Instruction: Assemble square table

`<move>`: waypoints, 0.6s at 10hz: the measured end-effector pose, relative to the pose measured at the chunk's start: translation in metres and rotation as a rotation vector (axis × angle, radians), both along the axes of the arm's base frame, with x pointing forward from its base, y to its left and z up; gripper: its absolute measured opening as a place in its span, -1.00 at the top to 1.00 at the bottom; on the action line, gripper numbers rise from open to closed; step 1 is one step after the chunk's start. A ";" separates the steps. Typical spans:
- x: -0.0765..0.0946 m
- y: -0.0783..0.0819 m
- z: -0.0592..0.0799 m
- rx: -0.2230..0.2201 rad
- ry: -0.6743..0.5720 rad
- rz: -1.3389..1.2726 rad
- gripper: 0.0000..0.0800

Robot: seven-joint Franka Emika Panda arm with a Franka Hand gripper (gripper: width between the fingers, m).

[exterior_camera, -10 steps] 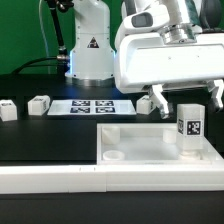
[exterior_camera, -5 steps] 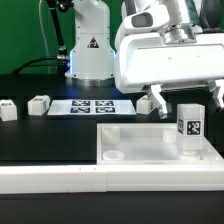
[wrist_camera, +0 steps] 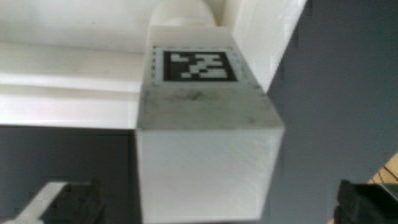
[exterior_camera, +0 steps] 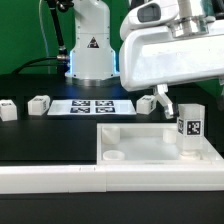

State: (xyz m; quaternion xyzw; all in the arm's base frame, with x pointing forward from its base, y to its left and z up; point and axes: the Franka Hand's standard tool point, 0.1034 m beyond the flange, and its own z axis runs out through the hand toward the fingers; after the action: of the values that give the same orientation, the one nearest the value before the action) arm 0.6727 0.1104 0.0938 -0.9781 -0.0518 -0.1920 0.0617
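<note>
The square table top (exterior_camera: pixel 140 138) lies as a white tray at the exterior view's right, behind the front wall. One white leg (exterior_camera: pixel 190 128) with a black-and-white tag stands upright in its front right corner. My gripper (exterior_camera: pixel 190 98) hangs just above that leg and is open. One finger (exterior_camera: pixel 159 101) shows to the leg's left. In the wrist view the leg (wrist_camera: pixel 205 120) fills the middle, with dark fingertips (wrist_camera: pixel 64 204) well apart on either side, not touching it. Two more legs (exterior_camera: pixel 40 104) (exterior_camera: pixel 7 110) lie at the far left.
The marker board (exterior_camera: pixel 95 105) lies flat behind the table top. The long white wall (exterior_camera: pixel 50 180) runs along the front. The arm's white base (exterior_camera: pixel 90 50) stands at the back with cables beside it.
The gripper has lifted a little and shifted toward the exterior view's right, with its jaws spread off the leg. The leg stays upright in its corner.
</note>
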 end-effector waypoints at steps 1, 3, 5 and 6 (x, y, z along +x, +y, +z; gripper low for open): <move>-0.003 0.002 -0.002 0.006 0.097 0.006 -0.62; -0.006 0.001 -0.006 0.009 0.225 0.021 -0.62; -0.020 0.001 -0.013 0.010 0.356 0.040 -0.62; -0.023 0.000 -0.016 0.013 0.403 0.045 -0.62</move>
State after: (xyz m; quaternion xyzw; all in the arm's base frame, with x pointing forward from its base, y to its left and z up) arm 0.6493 0.1106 0.0778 -0.9949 -0.0592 0.0089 0.0812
